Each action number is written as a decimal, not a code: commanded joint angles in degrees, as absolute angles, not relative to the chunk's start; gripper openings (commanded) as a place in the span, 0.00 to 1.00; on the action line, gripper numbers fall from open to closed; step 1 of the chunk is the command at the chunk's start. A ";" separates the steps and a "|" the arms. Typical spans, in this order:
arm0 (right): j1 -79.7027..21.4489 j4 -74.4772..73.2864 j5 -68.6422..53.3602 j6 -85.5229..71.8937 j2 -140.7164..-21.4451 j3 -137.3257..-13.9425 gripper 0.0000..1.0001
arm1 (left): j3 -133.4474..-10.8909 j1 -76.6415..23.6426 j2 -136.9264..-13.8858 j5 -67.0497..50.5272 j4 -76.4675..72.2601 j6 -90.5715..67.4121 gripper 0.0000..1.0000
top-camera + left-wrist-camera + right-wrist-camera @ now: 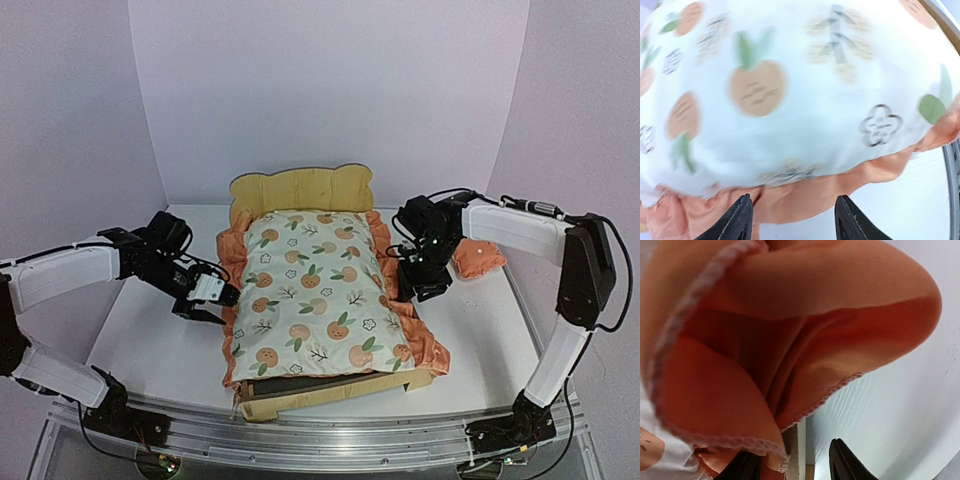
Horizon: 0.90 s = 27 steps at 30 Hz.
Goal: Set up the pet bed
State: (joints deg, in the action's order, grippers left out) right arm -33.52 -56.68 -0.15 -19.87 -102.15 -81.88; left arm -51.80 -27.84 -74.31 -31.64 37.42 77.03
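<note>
So the bed sits mid-worktop with its headboard at the far end. The pad is already on it, a bit skewed, with a strip of dark base showing at the near end.

The left end effector is down by the pad's left edge. In its wrist view the fingers are spread, with the ruffle just ahead of the tips and nothing pinched. The right end effector is the same story on the right side: released, with the ruffle drooping over one finger and bare worktop showing in the gap.

Looks like the pad-straightening step, or right at the end of it. The pillow lies on the worktop just right of the right arm, off the bed. The next move is probably the right arm swinging over, grabbing it and dropping it at the headboard end. It's soft, so it'll need a decent pinch, and the arm shouldn't drag the pad crooked.
</note>
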 commanded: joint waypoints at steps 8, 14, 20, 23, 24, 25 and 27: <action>-34.19 -59.36 0.57 -19.82 -108.54 -83.96 0.45 | -45.27 -35.48 -73.94 -28.85 29.82 91.12 0.61; -34.19 -58.55 -1.88 -19.89 -110.45 -87.11 0.16 | -45.93 -37.62 -78.98 -27.30 26.93 90.59 0.57; -33.94 -58.60 -1.53 -20.24 -110.56 -94.00 0.00 | -46.53 -37.78 -80.95 -27.68 20.41 90.62 0.38; -32.72 -58.49 -3.11 -21.60 -110.79 -97.91 0.00 | -48.19 -37.79 -82.48 -26.11 18.76 91.51 0.34; -32.27 -58.46 -3.27 -22.01 -110.86 -99.09 0.00 | -48.70 -37.79 -82.87 -25.31 16.89 90.90 0.34; -31.86 -58.36 -3.42 -22.34 -110.91 -100.44 0.00 | -49.35 -37.76 -83.31 -24.55 15.18 90.00 0.33; -30.99 -57.81 -4.11 -23.06 -110.93 -103.61 0.00 | -51.12 -37.68 -84.28 -22.95 12.59 88.93 0.33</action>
